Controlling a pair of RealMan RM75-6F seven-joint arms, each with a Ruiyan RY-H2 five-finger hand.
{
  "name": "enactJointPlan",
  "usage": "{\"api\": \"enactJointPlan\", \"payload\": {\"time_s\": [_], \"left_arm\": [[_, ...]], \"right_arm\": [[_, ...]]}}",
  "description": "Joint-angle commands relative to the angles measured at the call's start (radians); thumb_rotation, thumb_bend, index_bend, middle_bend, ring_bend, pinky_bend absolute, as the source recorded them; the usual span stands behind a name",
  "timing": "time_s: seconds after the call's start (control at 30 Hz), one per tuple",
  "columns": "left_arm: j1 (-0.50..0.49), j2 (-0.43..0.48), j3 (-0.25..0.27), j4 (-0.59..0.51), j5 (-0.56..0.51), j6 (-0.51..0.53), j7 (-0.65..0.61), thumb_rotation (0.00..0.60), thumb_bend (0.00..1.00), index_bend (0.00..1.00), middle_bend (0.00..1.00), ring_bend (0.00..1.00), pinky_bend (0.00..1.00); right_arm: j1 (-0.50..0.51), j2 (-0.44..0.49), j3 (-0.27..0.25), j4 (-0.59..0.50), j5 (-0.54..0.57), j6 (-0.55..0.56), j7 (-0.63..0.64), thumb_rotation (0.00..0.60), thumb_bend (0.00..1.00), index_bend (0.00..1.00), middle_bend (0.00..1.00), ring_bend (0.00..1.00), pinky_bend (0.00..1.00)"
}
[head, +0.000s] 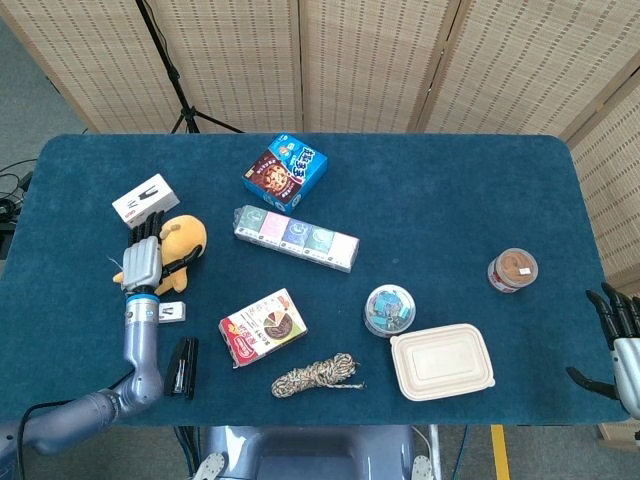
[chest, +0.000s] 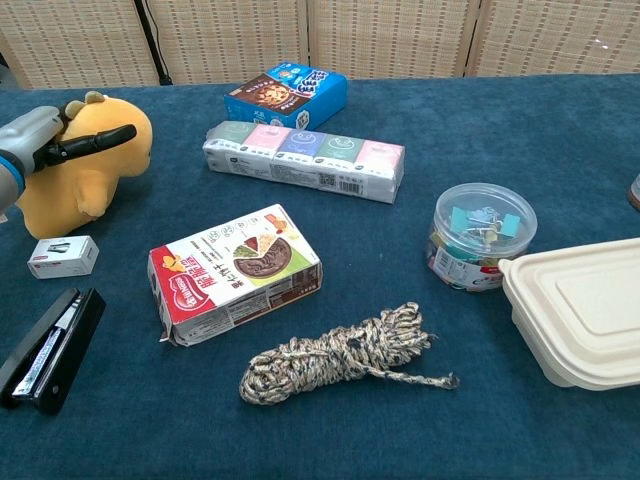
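While the left robot hand (head: 143, 262) rests spread and released over the plush (head: 176, 243), the right robot hand (head: 620, 345) idles, holding nothing, off the surface (head: 450, 180).

My left hand (head: 141, 262) is over the yellow plush toy (head: 180, 242), boxed in. Far side: small white box (head: 145, 200). Near side: staple box (head: 170, 312) and black stapler (head: 181, 366). Right: tissue row (head: 296, 238) and red snack box (head: 262, 327). Open cloth runs left toward the table edge (head: 30, 270). My right hand (head: 622, 345) is off the right edge; round jar (head: 512, 270) and lidded tray (head: 442, 362) stand inward, bare cloth between.
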Motion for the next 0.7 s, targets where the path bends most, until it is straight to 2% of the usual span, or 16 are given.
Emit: {"api": "enactJointPlan", "payload": {"time_s": [0.03, 0.37, 0.53, 0.7], "left_arm": [[0.021, 0.012, 0.016, -0.010, 0.031, 0.009, -0.028, 0.098, 0.00, 0.00, 0.00, 0.00, 0.00], [0.052, 0.040, 0.026, -0.030, 0.156, 0.025, -0.169, 0.100, 0.00, 0.00, 0.00, 0.00, 0.00], [0.038, 0.061, 0.001, -0.090, 0.168, 0.034, -0.154, 0.100, 0.00, 0.00, 0.00, 0.00, 0.00], [-0.013, 0.063, -0.042, -0.140, 0.154, 0.035, -0.087, 0.098, 0.00, 0.00, 0.00, 0.00, 0.00]], "right_arm": [[0.001, -0.001, -0.001, 0.000, 0.000, -0.002, -0.001, 0.600, 0.00, 0.00, 0.00, 0.00, 0.00], [0.002, -0.001, -0.004, -0.004, -0.004, -0.006, -0.002, 0.600, 0.00, 0.00, 0.00, 0.00, 0.00], [0.003, 0.001, -0.005, -0.005, -0.005, -0.008, 0.000, 0.600, 0.00, 0.00, 0.00, 0.00, 0.00], [0.005, 0.002, -0.006, -0.005, -0.003, -0.014, 0.004, 0.600, 0.00, 0.00, 0.00, 0.00, 0.00]]}}
